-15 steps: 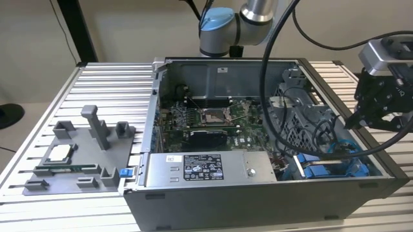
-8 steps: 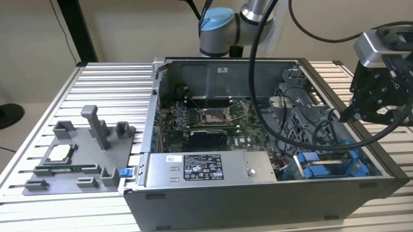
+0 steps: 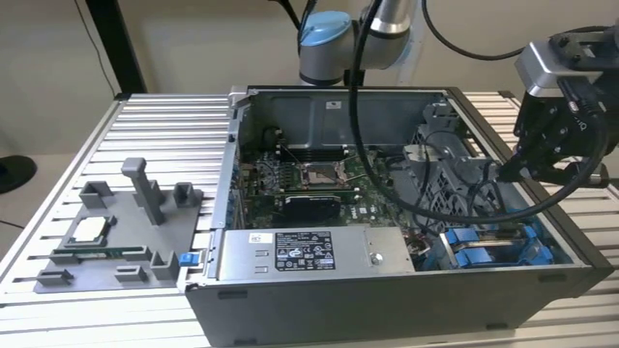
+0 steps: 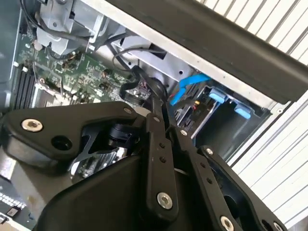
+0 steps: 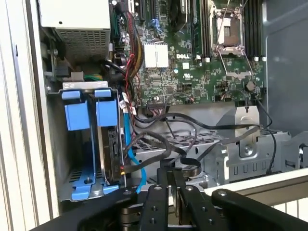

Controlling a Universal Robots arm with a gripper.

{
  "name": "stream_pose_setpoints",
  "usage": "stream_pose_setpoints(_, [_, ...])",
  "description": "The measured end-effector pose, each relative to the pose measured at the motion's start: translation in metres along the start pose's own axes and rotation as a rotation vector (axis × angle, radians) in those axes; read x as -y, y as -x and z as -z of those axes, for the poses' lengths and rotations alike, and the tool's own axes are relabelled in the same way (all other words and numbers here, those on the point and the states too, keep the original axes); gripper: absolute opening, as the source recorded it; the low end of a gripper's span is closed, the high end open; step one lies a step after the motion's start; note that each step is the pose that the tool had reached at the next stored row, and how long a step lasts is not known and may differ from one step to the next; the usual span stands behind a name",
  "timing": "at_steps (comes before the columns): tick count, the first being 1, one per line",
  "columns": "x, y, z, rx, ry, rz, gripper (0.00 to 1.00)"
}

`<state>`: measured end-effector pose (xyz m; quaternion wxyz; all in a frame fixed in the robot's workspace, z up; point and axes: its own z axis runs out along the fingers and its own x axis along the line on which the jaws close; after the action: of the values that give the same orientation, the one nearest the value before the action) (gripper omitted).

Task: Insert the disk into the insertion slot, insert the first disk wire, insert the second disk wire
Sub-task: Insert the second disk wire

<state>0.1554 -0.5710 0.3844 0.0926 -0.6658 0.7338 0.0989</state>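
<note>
The disk (image 5: pixel 111 144) stands on edge in its blue carrier frame (image 5: pixel 107 113) inside the insertion slot (image 5: pixel 72 173), a grey cage in the case's corner; the blue carriers (image 3: pixel 483 248) also show in the exterior view. My gripper (image 3: pixel 509 168) hangs over the case's right side in the exterior view, beside that cage. In both wrist views its fingers (image 5: pixel 172 179) are closed together on a black disk wire (image 5: pixel 185 166), whose cable (image 4: pixel 147 86) loops away toward the board. A light blue wire (image 5: pixel 129 154) runs down beside the disk.
A grey power supply (image 3: pixel 290 254) lies along the case's front. The green motherboard (image 3: pixel 309 185) fills the case floor, with loose black cables (image 3: pixel 454 206) draped across it. A grey fixture tray (image 3: pixel 106 243) with upright posts sits on the exterior view's left.
</note>
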Motion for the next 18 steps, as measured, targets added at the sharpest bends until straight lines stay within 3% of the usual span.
stream_pose_setpoints(5, [-0.0140, -0.0037, 0.0022, -0.0036, -0.0003, 0.000, 0.00])
stream_pose_setpoints(7, [-0.0183, -0.0051, 0.0025, -0.0137, -0.0013, 0.000, 0.00])
stream_pose_setpoints(9, [-0.0203, -0.0061, 0.0027, -0.0333, -0.0032, 0.000, 0.00])
stream_pose_setpoints(12, [-0.0214, -0.0069, 0.0029, -0.0753, -0.0070, 0.001, 0.00])
stream_pose_setpoints(14, [-0.0221, -0.0071, 0.0029, -0.0978, -0.0087, 0.003, 0.00])
stream_pose_setpoints(16, [-0.0241, -0.0073, 0.0028, -0.1098, -0.0090, 0.006, 0.00])
stream_pose_setpoints(18, [-0.0286, -0.0080, 0.0020, -0.1119, -0.0078, 0.013, 0.00])
